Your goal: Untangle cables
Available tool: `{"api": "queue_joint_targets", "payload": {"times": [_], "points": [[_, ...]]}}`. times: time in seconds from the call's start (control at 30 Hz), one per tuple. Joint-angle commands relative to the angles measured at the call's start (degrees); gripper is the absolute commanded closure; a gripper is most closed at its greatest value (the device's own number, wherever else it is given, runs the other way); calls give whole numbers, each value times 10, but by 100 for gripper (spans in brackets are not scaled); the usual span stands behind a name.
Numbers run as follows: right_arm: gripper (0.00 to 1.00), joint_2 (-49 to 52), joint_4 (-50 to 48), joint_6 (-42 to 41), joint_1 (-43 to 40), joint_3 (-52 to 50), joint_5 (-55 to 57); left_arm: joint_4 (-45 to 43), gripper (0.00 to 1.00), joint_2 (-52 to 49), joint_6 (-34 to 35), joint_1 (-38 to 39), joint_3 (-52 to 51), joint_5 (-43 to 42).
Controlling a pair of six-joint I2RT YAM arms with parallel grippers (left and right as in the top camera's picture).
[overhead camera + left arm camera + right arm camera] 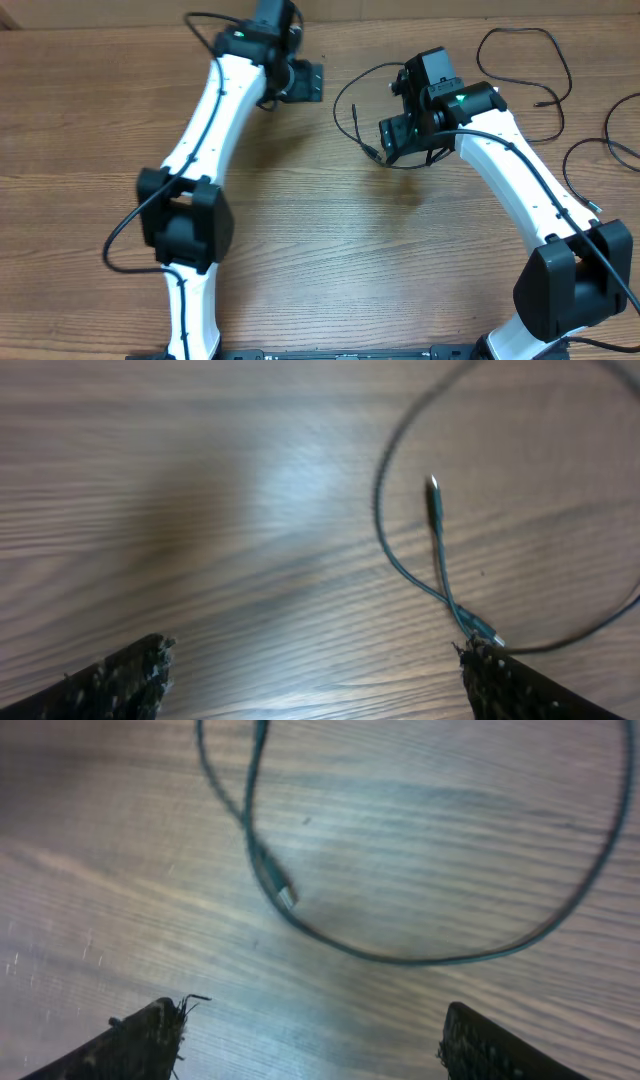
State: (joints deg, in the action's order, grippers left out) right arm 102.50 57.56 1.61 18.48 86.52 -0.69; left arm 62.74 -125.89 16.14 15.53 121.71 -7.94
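Observation:
One thin black cable (370, 152) lies in a loop at the table's middle back, between my two grippers, its two plug ends crossing. In the left wrist view this cable (440, 565) shows a silver-tipped plug, with the second plug close by my right finger. In the right wrist view the same loop (400, 958) lies ahead with a plug inside it. My left gripper (305, 80) (315, 660) is open and empty, left of the loop. My right gripper (400, 135) (315, 1030) is open and empty at the loop's right side. A second cable (515, 29) lies at the back right and a third (567, 160) at the right edge.
The wooden table (330, 250) carries only the cables and both arms. Thicker black wires run along the white arm links. The third cable runs off the right edge of the overhead view.

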Motion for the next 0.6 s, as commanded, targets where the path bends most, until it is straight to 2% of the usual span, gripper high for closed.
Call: {"api": "queue_joint_targets", "payload": {"times": [0.0, 0.17, 0.33, 0.57], "points": [[18, -6, 12, 58, 8, 6, -44, 5, 7, 55, 1, -26, 0, 31], [15, -6, 11, 95, 10, -6, -55, 34, 10, 64, -15, -47, -1, 31], [3, 5, -2, 144, 10, -10, -72, 51, 12, 64, -33, -49, -6, 36], [0, 33, -15, 152, 10, -10, -74, 54, 11, 64, -47, -50, -6, 41]]}}
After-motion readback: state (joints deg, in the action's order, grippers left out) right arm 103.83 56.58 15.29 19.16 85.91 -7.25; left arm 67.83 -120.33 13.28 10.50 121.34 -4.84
